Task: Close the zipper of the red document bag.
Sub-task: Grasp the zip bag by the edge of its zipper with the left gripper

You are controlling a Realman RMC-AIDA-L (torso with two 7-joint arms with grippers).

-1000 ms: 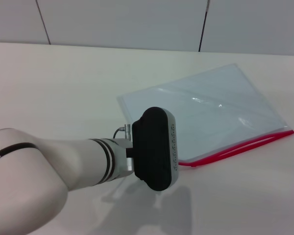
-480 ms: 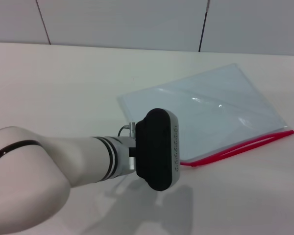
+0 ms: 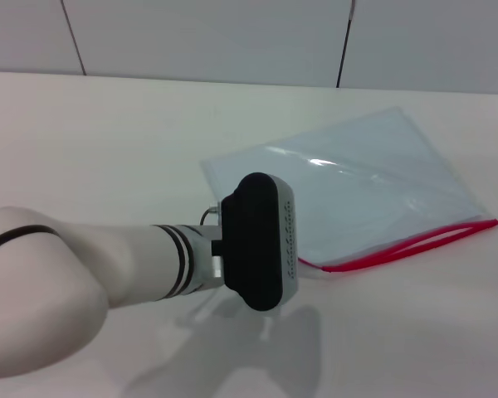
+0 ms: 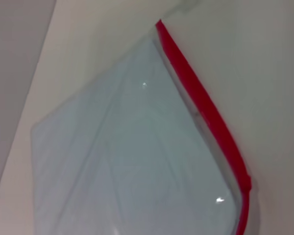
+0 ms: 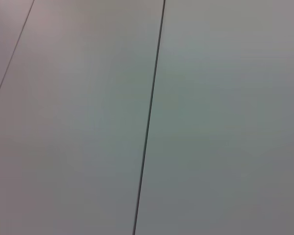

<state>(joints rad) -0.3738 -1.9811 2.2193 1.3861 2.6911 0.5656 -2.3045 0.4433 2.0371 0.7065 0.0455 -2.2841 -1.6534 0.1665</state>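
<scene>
The red document bag (image 3: 357, 186) lies flat on the table at centre right, a translucent pale blue pouch. Its zipper (image 3: 398, 246) is a thin red strip along the near long edge, and a narrow gap shows between its two red lines. My left arm reaches in from the left. Its black wrist housing (image 3: 257, 240) hangs over the bag's near left corner and hides the gripper beneath it. The left wrist view looks along the bag (image 4: 127, 161) and the zipper (image 4: 206, 110), with no fingers showing. My right gripper is out of view.
The pale table (image 3: 108, 141) runs back to a panelled wall (image 3: 232, 37). The right wrist view holds only wall panels (image 5: 210, 117) with a dark seam between them.
The left wrist housing first slid slightly right, then back left and a little farther from me. The zipper's left end now sits slightly higher in the head view.
</scene>
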